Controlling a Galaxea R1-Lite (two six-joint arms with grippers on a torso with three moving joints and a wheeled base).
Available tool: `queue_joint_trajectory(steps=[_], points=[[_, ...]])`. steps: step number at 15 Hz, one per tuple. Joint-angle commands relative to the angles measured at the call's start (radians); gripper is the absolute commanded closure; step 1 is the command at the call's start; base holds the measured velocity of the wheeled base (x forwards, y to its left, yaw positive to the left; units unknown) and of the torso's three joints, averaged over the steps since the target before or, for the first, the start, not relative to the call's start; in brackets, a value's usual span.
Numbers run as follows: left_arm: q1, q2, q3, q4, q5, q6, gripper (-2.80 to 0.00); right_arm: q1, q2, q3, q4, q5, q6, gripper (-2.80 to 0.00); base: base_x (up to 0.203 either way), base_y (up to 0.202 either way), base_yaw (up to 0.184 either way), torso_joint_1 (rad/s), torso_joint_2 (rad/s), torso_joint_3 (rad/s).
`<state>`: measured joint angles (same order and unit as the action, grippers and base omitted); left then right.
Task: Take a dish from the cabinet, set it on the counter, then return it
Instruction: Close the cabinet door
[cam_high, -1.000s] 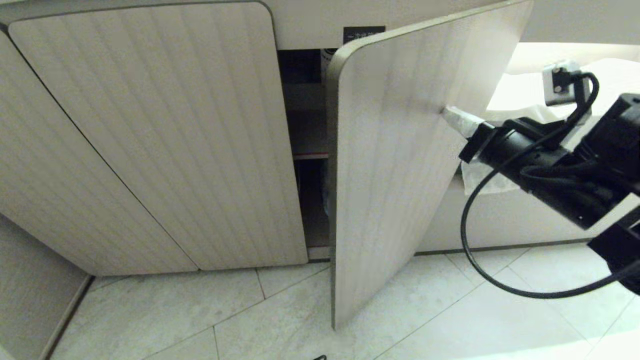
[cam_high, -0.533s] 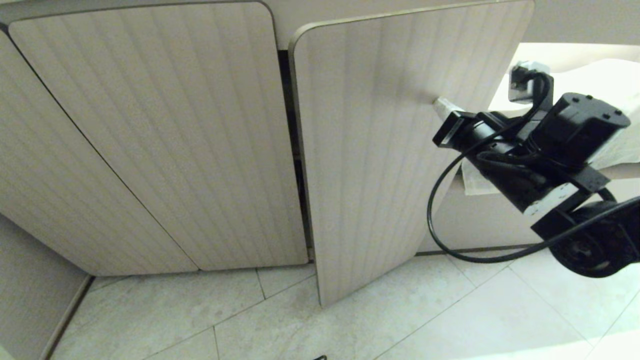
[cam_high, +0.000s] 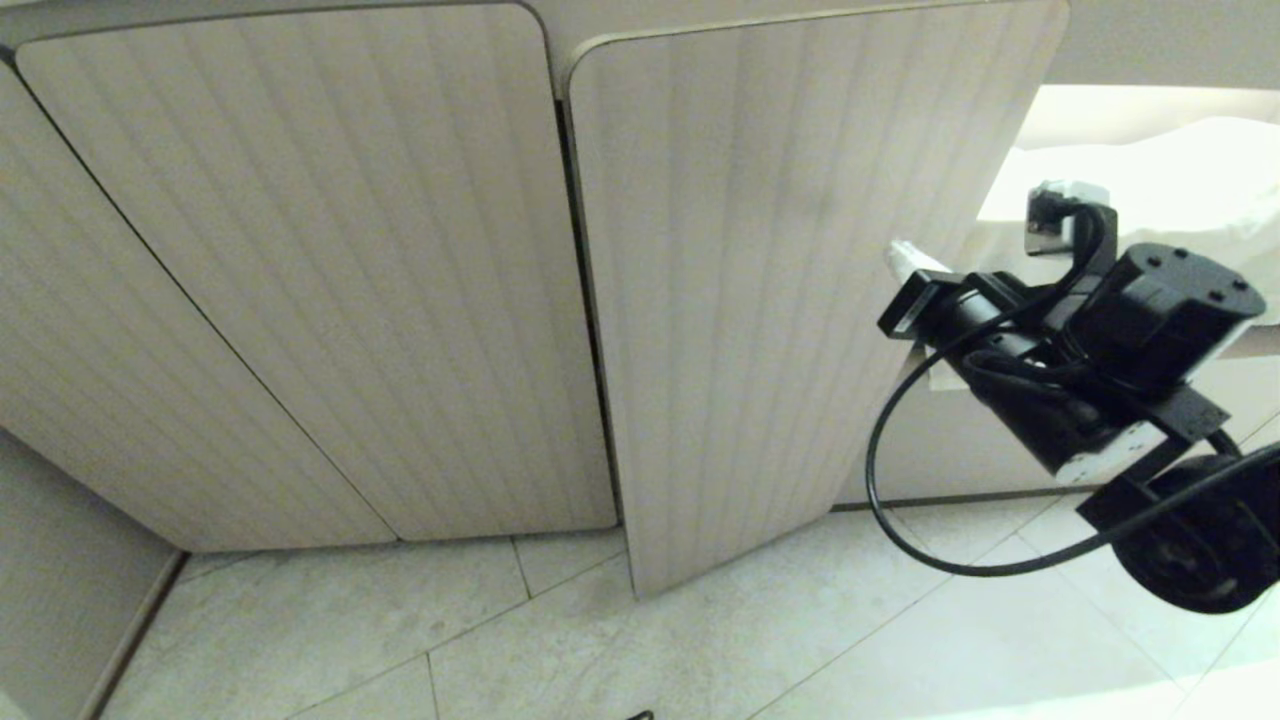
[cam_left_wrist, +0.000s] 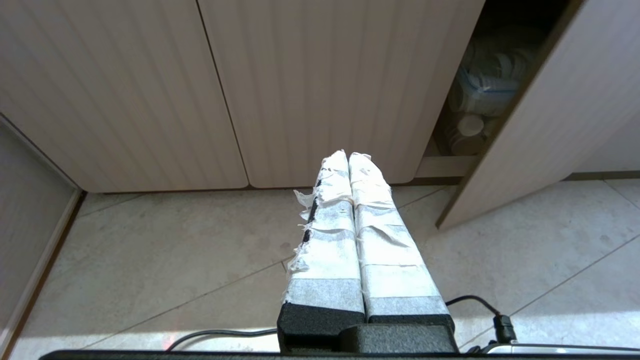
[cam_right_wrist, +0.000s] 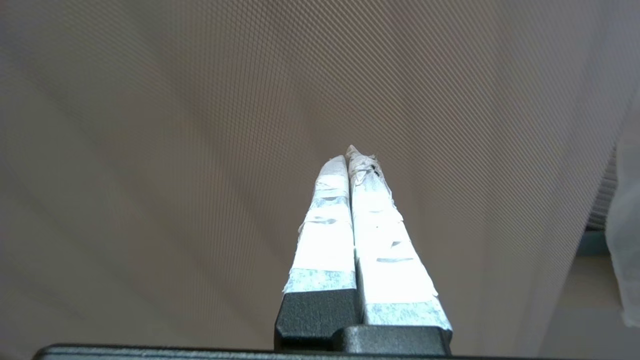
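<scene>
Floor (cam_high: 700, 650): pale tiles | cabinet (cam_high: 300, 250): ribbed beige doors

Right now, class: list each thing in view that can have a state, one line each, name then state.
Right door: ajar, not fully shut; the left wrist view shows a gap.
Left door: shut.
Right gripper: shut, empty, tips at the right door's face.
Left gripper: shut, empty, low over the floor, pointing at the cabinet.
Cups in bin: stacked inside the cabinet.
</scene>
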<state>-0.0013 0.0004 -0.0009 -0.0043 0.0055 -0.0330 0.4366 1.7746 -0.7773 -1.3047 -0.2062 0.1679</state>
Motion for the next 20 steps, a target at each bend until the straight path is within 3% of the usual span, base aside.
queue_joint_trajectory(steps=[1, 12, 17, 20], points=[[0.0, 0.0, 0.001, 0.0, 0.001, -0.001, 0.0, -0.001, -0.065, 0.058, -0.01, 0.0, 0.002, 0.0, 0.0, 0.0, 0.0, 0.0, 0.0, 0.0], [0.0, 0.0, 0.0, 0.0, 0.001, -0.001, 0.0, -0.002, -0.315, 0.292, 0.006, 0.001, 0.004, 0.0, 0.0, 0.0, 0.0, 0.0, 0.0, 0.0], [0.0, 0.0, 0.0, 0.0, 0.0, -0.001, 0.0, -0.002, -0.424, 0.38, 0.003, -0.003, -0.048, 0.0, 0.0, 0.0, 0.0, 0.0, 0.0, 0.0], [0.0, 0.0, -0.001, 0.0, 0.001, -0.001, 0.0, -0.003, -0.454, 0.41, -0.006, -0.061, -0.052, 0.0, 0.0, 0.0, 0.0, 0.0, 0.0, 0.0]])
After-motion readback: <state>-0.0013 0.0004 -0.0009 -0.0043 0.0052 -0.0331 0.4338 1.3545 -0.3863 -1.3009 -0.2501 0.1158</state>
